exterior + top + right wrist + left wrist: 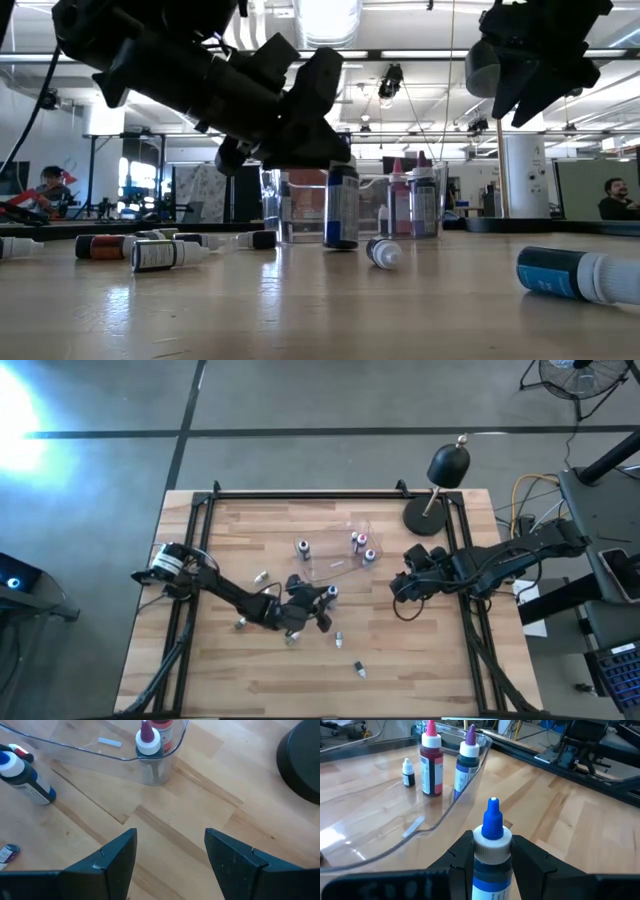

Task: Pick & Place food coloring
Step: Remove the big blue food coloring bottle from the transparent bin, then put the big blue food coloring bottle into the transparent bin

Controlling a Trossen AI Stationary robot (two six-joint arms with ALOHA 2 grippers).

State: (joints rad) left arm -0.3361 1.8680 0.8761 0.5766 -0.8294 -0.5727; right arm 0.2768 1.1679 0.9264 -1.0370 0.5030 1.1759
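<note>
Squarely between the left gripper's (pixel 492 865) fingers, a clamped, upright blue-capped food coloring bottle (pixel 492 845).

Table (pixel 250 685): pale wood planks, black metal frame at edges. On it: clear plastic tub (pixel 335 550) near centre, four bottles standing inside; black round lamp base (pixel 423 516) at far right corner; small dropper bottles (pixel 359 670) lying scattered across near half.
</note>
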